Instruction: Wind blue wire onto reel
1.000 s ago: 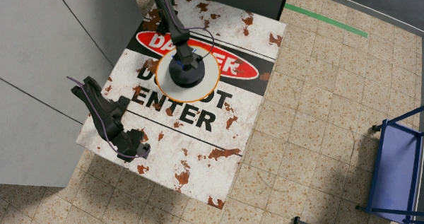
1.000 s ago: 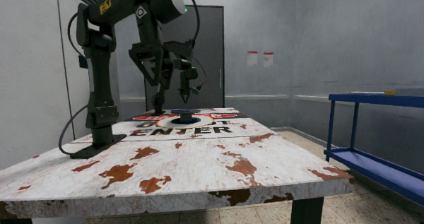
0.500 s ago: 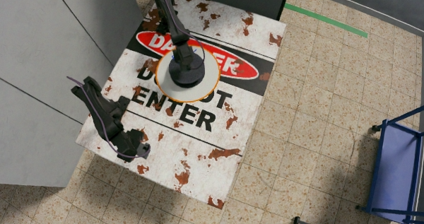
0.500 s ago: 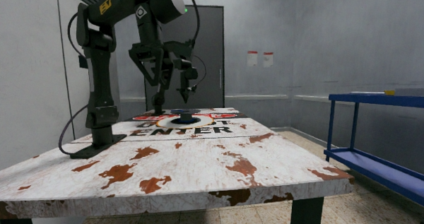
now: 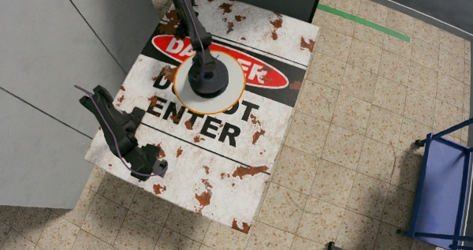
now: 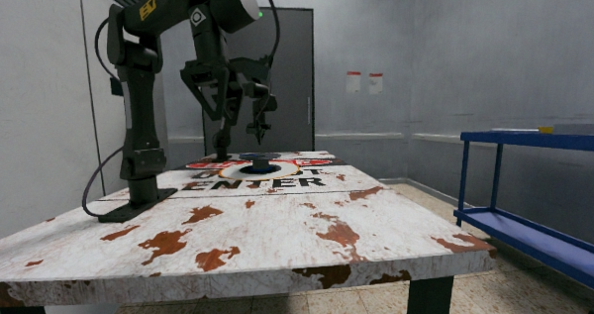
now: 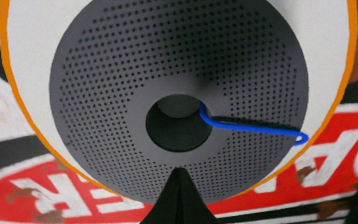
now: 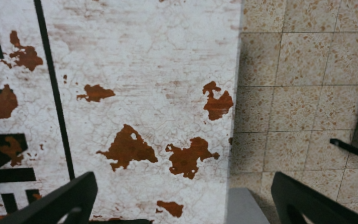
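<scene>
The dark reel [image 5: 221, 82] [image 6: 259, 156] [image 7: 101, 100] lies flat inside the orange-edged painted ring [image 5: 173, 82] [image 7: 353, 30]. A piece of the blue wire [image 7: 251, 128] comes out of the central hole and lies across the top flange to its rim, ending in a small hook. Blue also shows low around the hub in the exterior view; how many turns there are is hidden. My left gripper [image 6: 259, 142] [image 7: 179, 176] is shut, pointing down a little above the top flange, with no wire seen between its tips. My right gripper [image 8: 183, 180] is open and empty, high over the table, away from the reel.
The white, rusty table [image 5: 232, 192] [image 6: 277, 227] carries DANGER DO NOT ENTER lettering. Both arms stand along one side of it. A grey cabinet [image 5: 39, 141] is close behind the arm bases. A blue trolley [image 5: 441, 192] [image 6: 525, 138] stands apart on the floor.
</scene>
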